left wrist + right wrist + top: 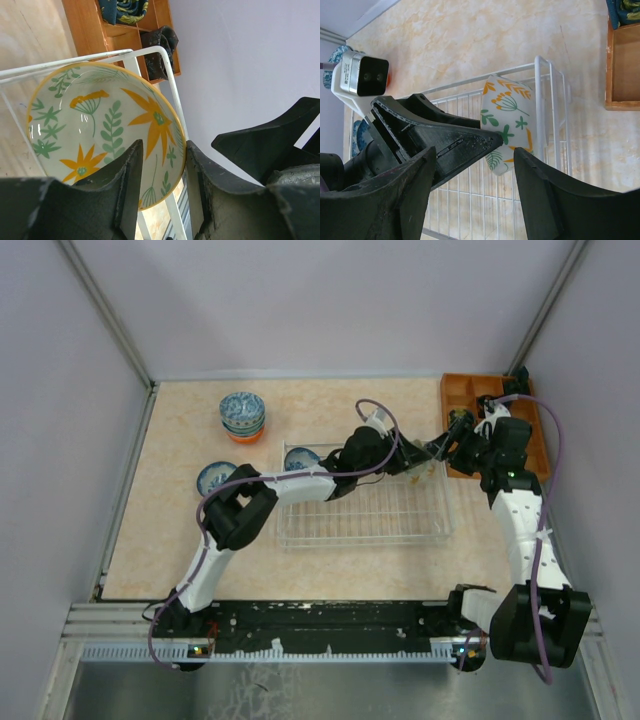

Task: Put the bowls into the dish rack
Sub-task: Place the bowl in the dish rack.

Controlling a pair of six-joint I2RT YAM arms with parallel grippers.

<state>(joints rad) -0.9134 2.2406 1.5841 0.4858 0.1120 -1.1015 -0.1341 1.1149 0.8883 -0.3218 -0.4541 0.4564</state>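
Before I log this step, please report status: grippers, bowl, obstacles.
Left gripper astride rim of floral bowl, grip unclear. Right gripper open, empty, beside it. Bowl tilted in corner of dish rack. Nothing blocking.

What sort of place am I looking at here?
Probably a robot test cell, not a home kitchen: bare grey walls, two black-and-white robot arms on a black mounting rail, and a pale wire dish rack on a beige marbled tabletop.
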